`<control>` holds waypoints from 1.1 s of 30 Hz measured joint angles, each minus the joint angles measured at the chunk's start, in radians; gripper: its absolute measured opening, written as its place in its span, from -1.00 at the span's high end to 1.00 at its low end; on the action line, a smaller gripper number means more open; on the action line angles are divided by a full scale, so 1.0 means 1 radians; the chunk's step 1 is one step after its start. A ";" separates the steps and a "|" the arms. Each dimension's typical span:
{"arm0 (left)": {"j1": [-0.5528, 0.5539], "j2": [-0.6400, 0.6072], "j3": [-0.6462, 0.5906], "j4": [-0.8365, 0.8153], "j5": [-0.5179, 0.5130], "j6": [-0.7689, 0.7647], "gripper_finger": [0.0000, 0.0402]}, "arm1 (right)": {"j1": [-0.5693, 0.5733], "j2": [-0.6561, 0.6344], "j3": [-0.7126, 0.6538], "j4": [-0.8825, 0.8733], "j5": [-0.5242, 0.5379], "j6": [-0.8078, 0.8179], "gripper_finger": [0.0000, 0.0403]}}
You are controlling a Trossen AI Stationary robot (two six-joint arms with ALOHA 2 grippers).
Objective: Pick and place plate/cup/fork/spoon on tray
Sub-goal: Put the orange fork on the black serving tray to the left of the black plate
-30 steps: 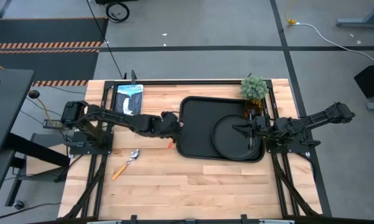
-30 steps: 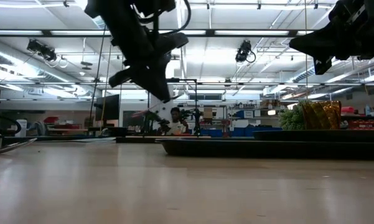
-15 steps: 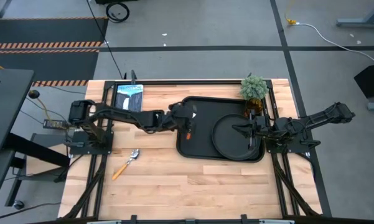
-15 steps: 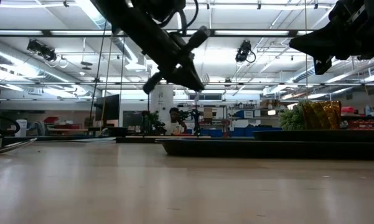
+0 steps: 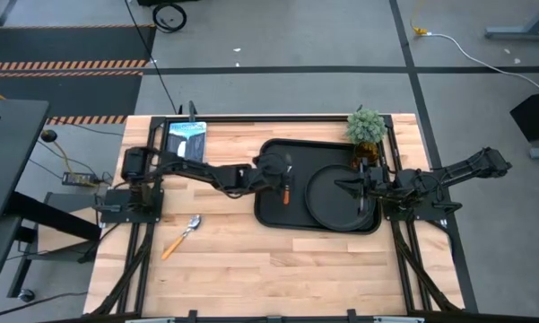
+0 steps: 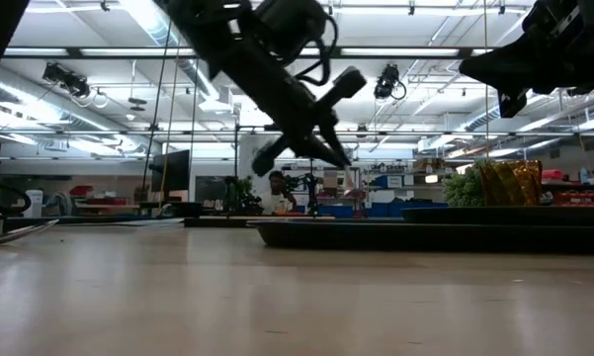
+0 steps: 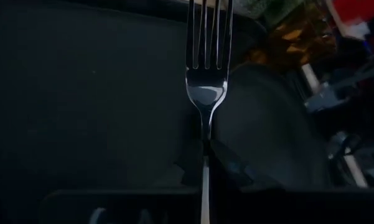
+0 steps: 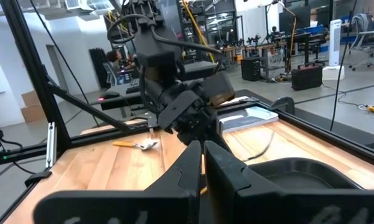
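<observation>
My left gripper (image 5: 283, 178) is shut on the fork (image 7: 208, 68) above the left half of the black tray (image 5: 278, 215). The fork's orange handle (image 5: 287, 192) shows just near of the gripper. The round black plate (image 5: 334, 199) lies on the tray's right half. An amber cup (image 5: 365, 161) seems to stand at the tray's far right corner. The spoon (image 5: 185, 235) lies on the wooden table to the tray's near left. My right gripper (image 5: 346, 187) is shut and empty, well above the plate's right part (image 6: 514, 94). My left gripper pinches the fork's thin metal neck (image 7: 205, 134) between its two fingers (image 7: 233, 167), just behind the tines. The fingers slant down from the table's left and lie across the fork, and the tines (image 7: 209, 31) stick out on the far side of them. The fork is lifted clear above the tray.
A small green potted plant (image 5: 366, 127) stands at the table's far right, beside the tray. A blue and white packet (image 5: 186, 142) lies at the far left. Bare wood spreads along the table's near side (image 5: 278, 269). A person shows far off in the room (image 6: 275, 190).
My left gripper has carried the fork toward the table's right edge, from just outside the tray's left rim to above the tray's left half. The fork has stayed in the hold and clear of the table.
</observation>
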 joint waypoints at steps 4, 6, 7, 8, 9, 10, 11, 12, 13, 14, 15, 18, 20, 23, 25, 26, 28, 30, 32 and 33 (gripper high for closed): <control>-0.017 0.064 0.109 -0.061 -0.031 -0.013 0.93 | 0.000 0.000 0.000 0.005 0.000 0.000 0.87; -0.030 0.107 0.181 -0.106 -0.043 -0.017 0.93 | 0.000 0.000 0.000 0.005 0.000 0.000 0.87; -0.034 0.127 0.215 -0.159 -0.049 -0.023 0.93 | 0.000 0.000 0.000 0.005 0.001 0.000 0.87; -0.038 0.149 0.255 -0.204 -0.059 -0.039 0.93 | 0.000 0.000 0.000 0.006 0.001 0.000 0.87; -0.040 0.168 0.293 -0.255 -0.057 -0.055 0.93 | 0.000 0.000 0.000 0.006 0.003 0.000 0.87; -0.042 0.188 0.327 -0.326 -0.060 -0.072 0.93 | 0.000 0.000 0.000 0.006 0.003 0.000 0.87; -0.043 0.208 0.361 -0.373 -0.061 -0.088 0.93 | 0.000 0.000 0.000 0.009 0.003 0.000 0.87; -0.042 0.227 0.394 -0.414 -0.059 -0.099 0.93 | 0.000 0.000 0.000 0.011 0.003 0.000 0.87; -0.041 0.247 0.422 -0.452 -0.063 -0.114 0.93 | 0.000 0.000 0.000 0.011 0.003 0.000 0.87; -0.040 0.262 0.450 -0.472 -0.064 -0.119 0.93 | 0.000 0.000 0.000 0.011 0.003 0.000 0.87; -0.040 0.277 0.475 -0.508 -0.059 -0.122 0.93 | 0.000 0.000 0.000 0.012 0.003 0.000 0.87; -0.039 0.323 0.533 -0.571 -0.041 -0.147 0.93 | 0.000 0.000 0.000 0.012 0.003 0.000 0.87; -0.038 0.343 0.546 -0.591 -0.026 -0.165 0.93 | 0.000 0.000 0.000 0.012 0.003 0.000 0.87; -0.035 0.356 0.546 -0.605 -0.004 -0.189 0.91 | 0.000 0.000 0.000 0.020 0.004 0.000 0.87; -0.032 0.357 0.546 -0.621 0.002 -0.196 0.90 | 0.000 0.000 0.000 0.022 0.004 0.000 0.87; -0.032 0.359 0.546 -0.627 0.000 -0.199 0.90 | 0.000 0.000 0.000 0.026 0.004 0.000 0.87; -0.032 0.360 0.546 -0.630 -0.010 -0.201 0.89 | 0.000 0.000 0.000 0.028 0.005 0.000 0.87; -0.032 0.360 0.546 -0.630 -0.020 -0.201 0.89 | 0.000 0.000 0.000 0.034 0.005 0.000 0.87; -0.033 0.360 0.546 -0.630 -0.025 -0.201 0.88 | 0.000 0.000 0.000 0.035 0.005 0.000 0.87; -0.033 0.360 0.546 -0.632 -0.027 -0.201 0.88 | 0.000 0.000 0.000 0.035 0.005 0.000 0.87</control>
